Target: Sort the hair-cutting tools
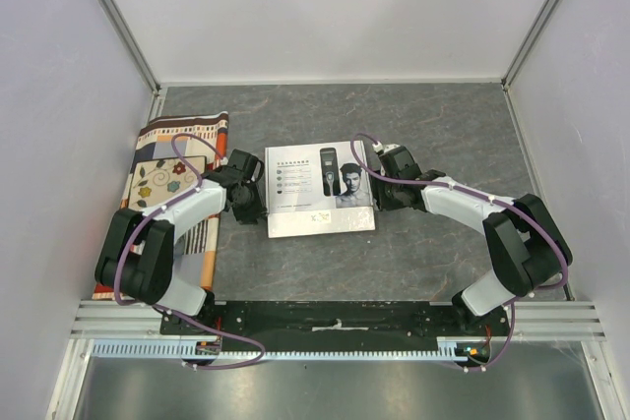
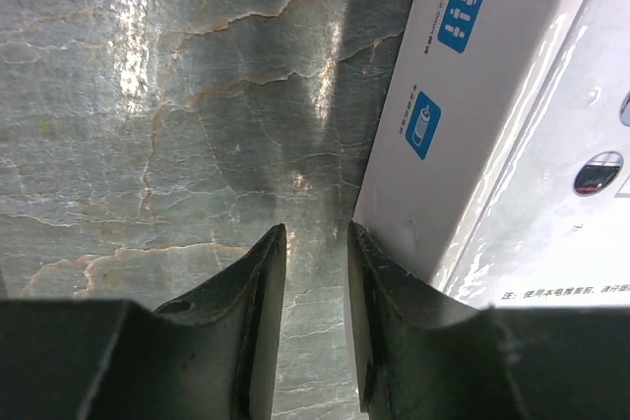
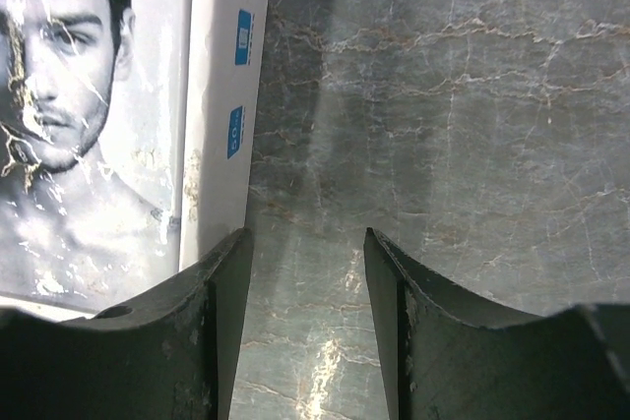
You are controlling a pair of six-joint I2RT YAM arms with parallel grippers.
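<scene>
A closed white box (image 1: 300, 199), printed with a clipper and a man's face, lies flat in the middle of the table. The clipper, comb guard, cable and bottles themselves are out of view. My left gripper (image 1: 258, 196) is low at the box's left side. In the left wrist view it (image 2: 315, 243) is narrowly open and empty, with its right finger (image 2: 379, 292) against the box's side wall (image 2: 463, 135). My right gripper (image 1: 380, 187) is at the box's right side. In the right wrist view it (image 3: 307, 243) is open and empty, with its left finger (image 3: 221, 282) beside the box (image 3: 219, 105).
A patterned cloth (image 1: 167, 176) lies along the table's left edge, under the left arm. Grey marbled tabletop (image 1: 443, 120) stretches behind and to the right of the box. White walls and metal frame posts enclose the table.
</scene>
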